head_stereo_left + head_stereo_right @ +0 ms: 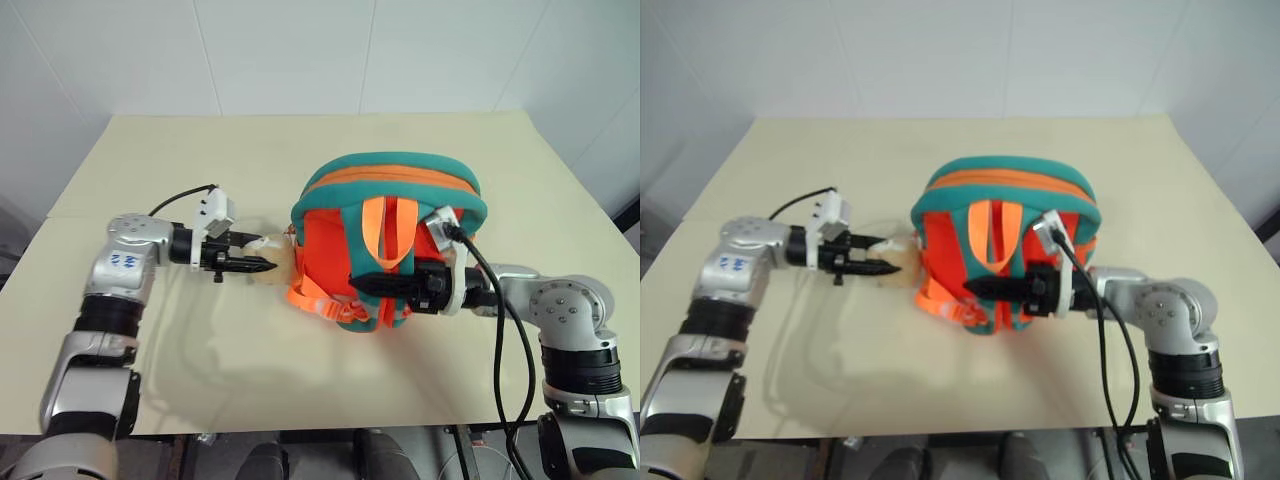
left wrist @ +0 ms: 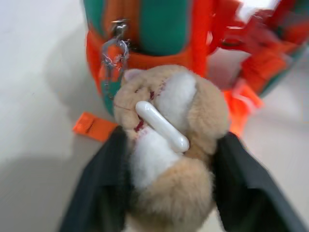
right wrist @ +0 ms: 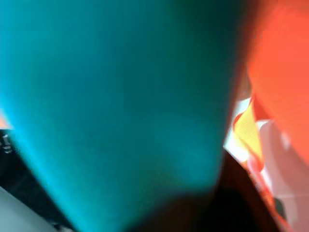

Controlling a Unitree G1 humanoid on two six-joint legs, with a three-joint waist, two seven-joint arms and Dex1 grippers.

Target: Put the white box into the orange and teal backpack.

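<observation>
The orange and teal backpack [image 1: 385,235] lies near the middle of the cream surface [image 1: 300,150], zipped rim toward the far edge, straps facing up, and the white box can't be made out anywhere on the surface. On its left side the left gripper [image 1: 240,262] has its jaws spread on either side of the tan plush toy [image 2: 169,159] clipped to the pack. The right gripper [image 1: 375,285] reaches in over the straps, and whether its jaws are parted or closed can't be told.
</observation>
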